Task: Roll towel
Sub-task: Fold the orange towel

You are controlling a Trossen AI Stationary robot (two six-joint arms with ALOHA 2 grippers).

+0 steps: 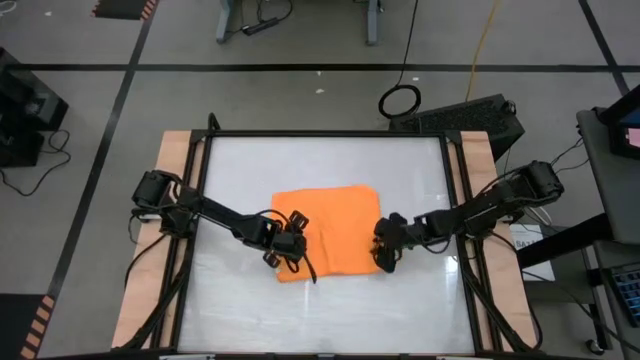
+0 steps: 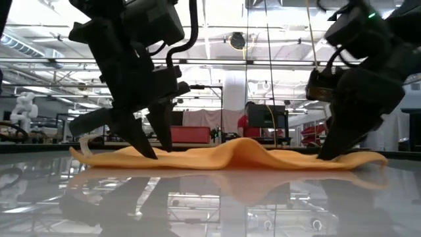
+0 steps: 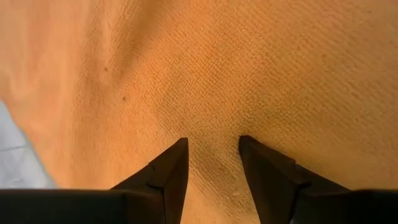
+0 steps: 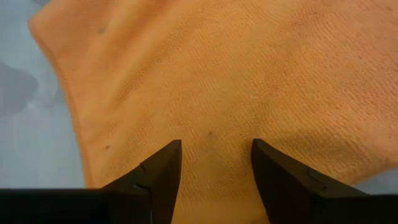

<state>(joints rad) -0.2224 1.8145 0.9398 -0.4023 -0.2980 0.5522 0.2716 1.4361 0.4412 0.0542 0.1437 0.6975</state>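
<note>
I keep both parted grippers, left and right, pressing the orange towel evenly, pushing its middle into a raised fold.

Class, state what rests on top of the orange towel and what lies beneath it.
On the towel: the left tool and right tool, both open. Beneath: the white tabletop; anything under the raised middle fold is hidden.

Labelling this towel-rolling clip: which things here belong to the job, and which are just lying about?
Job:
towel, lying spread on the table
left tool, open, on the towel
right tool, open, on the towel

Lying about:
cable loop on the floor
black case
</note>
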